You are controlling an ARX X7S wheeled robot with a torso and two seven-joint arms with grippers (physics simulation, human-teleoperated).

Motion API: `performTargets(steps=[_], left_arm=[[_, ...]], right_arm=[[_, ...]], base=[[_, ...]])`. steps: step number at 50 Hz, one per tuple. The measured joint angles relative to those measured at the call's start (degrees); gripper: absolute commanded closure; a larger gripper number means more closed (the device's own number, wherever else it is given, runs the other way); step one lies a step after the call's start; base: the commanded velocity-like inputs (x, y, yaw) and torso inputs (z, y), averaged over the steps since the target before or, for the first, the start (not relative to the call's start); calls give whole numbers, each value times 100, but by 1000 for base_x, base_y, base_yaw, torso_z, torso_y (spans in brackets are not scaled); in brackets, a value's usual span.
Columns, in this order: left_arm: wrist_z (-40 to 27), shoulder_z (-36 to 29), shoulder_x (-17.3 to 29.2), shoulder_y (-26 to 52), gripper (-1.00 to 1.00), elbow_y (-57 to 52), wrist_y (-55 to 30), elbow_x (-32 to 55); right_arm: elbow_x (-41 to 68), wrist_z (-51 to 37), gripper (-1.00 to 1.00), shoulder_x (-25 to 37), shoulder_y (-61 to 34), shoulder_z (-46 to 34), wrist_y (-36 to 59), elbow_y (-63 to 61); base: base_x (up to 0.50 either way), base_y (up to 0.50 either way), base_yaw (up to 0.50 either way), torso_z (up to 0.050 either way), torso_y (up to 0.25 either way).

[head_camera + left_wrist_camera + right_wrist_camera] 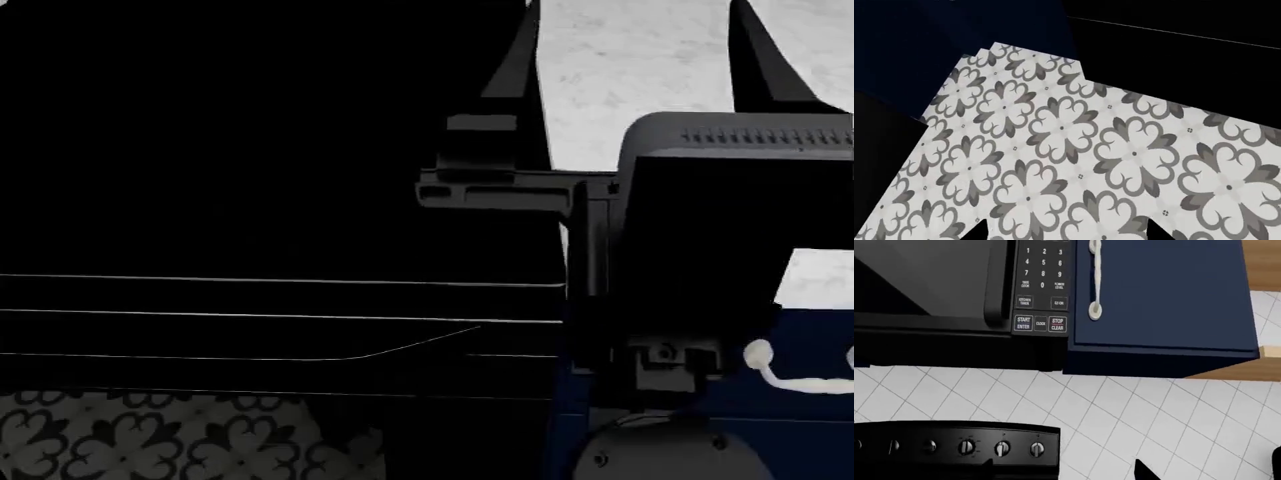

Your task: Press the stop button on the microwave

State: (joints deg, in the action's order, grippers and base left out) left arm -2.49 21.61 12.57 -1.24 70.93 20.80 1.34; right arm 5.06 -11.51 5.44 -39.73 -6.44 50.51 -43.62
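In the right wrist view the black microwave (934,285) hangs above the stove. Its keypad runs down its side next to a blue cabinet. The STOP/CLEAR button (1057,324) is the end button of the bottom row, beside CLOCK and START/ENTER (1023,323). My right gripper (1066,472) is open and empty, some way off from the keypad and facing the tiled wall below it; only its two dark fingertips (1145,471) show. My left gripper (1067,236) is open and empty, pointing at the patterned floor (1074,165). The microwave is not distinguishable in the dark head view.
A dark blue cabinet (1167,295) with a white handle (1095,280) adjoins the microwave. A black stove panel with knobs (1001,448) sits below it, before a white tiled wall (1154,415). In the head view my right arm (707,230) fills the right side, over a pale counter (627,60).
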Motion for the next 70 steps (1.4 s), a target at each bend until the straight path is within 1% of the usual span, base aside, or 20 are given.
performTargets(steps=[5,12,23,33,42,53,70], left_arm=[[18,30,-30,-26,-100,163,-94,-57],[31,53,-54,-45,-100,289,-167,-101],[40,69,-67,-55,-100,368,-214,-131],[43,75,-70,-57,-100,390,-229,-140],[44,77,-72,-58,-100,400,-234,-143],[44,77,-73,-58,-100,404,-237,-145],[45,77,-73,-59,-100,406,-238,-145]], right_arm=[[108,20,-100,-49,-790,35,484,206],[177,5,-100,-115,-1864,0,869,864],[228,-63,-100,-194,-3227,-86,1074,1965],[279,-141,-100,-264,-4134,-160,1012,2985],[389,-215,-100,-357,-4734,-233,691,4027],[593,-371,-100,-443,-5618,-486,-184,5911],[1601,-636,-100,-507,-7382,-1339,-1258,8380]], base=[[0,0,0,6,8],[0,0,0,50,94],[0,0,0,50,97],[0,0,0,50,97],[0,0,0,50,97],[0,0,0,50,97],[0,0,0,50,98]])
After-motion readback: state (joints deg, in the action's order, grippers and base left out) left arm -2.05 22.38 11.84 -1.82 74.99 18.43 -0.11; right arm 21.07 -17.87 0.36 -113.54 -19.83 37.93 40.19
